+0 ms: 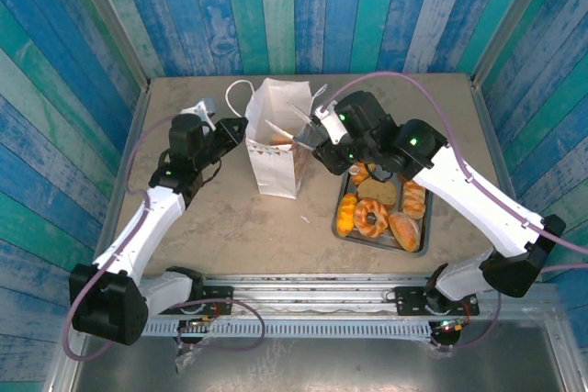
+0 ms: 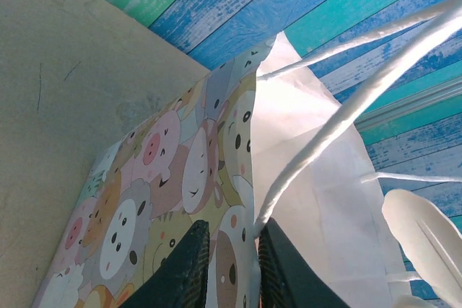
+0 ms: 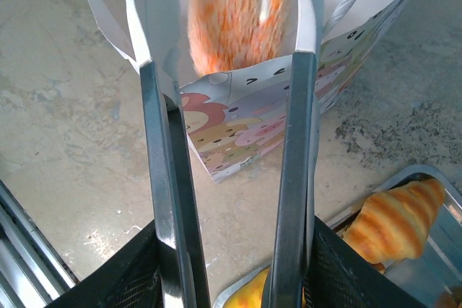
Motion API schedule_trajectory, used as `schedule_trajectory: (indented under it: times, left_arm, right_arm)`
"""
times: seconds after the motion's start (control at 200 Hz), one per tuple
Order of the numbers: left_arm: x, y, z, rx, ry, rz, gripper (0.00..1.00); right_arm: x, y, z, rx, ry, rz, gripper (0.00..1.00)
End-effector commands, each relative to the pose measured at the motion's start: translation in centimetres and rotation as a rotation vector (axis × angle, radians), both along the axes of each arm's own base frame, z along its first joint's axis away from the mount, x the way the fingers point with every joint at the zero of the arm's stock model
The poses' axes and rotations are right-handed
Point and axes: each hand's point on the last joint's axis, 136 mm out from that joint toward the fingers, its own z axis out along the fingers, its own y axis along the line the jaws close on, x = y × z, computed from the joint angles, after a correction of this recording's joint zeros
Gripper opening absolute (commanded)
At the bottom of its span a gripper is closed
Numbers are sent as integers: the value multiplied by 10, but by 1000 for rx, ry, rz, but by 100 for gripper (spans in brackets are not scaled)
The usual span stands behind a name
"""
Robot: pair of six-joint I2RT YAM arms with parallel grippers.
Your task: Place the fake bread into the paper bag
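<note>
Paper bag (image 1: 276, 158): stands upright mid-table, mouth open, cartoon-animal print on one side.
Left gripper (image 2: 229, 250): clamped on the bag's upper edge, wall pinched between both fingers.
Right gripper (image 3: 231, 275): closed around metal tongs (image 3: 296, 178), their blades spread apart.
Fake bread (image 1: 375, 216): lies heaped on grey tray (image 3: 437, 261), just right of the bag.
Orange piece (image 3: 231, 12): blurred, falls from the tong tips into the bag.
</note>
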Motion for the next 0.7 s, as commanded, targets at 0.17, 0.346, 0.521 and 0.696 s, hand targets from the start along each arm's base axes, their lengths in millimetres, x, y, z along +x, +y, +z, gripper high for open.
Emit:
schedule_trajectory:
  times: [0.17,0.346,0.521,0.696]
  left_arm:
    - [-2,1,15,14,-47,-8,23]
    - [-2,0,17,18,-56,-17,27]
    - [-2,0,25,29,-73,-23,41]
    - [-4,6,33,69,-95,3,60]
  right_arm:
    - [3,12,36,100,-61,18,49]
    - [-3,24,70,220,-90,66,48]
    - [-11,23,109,319,-135,85,48]
    - [-18,-2,144,399,-189,35,48]
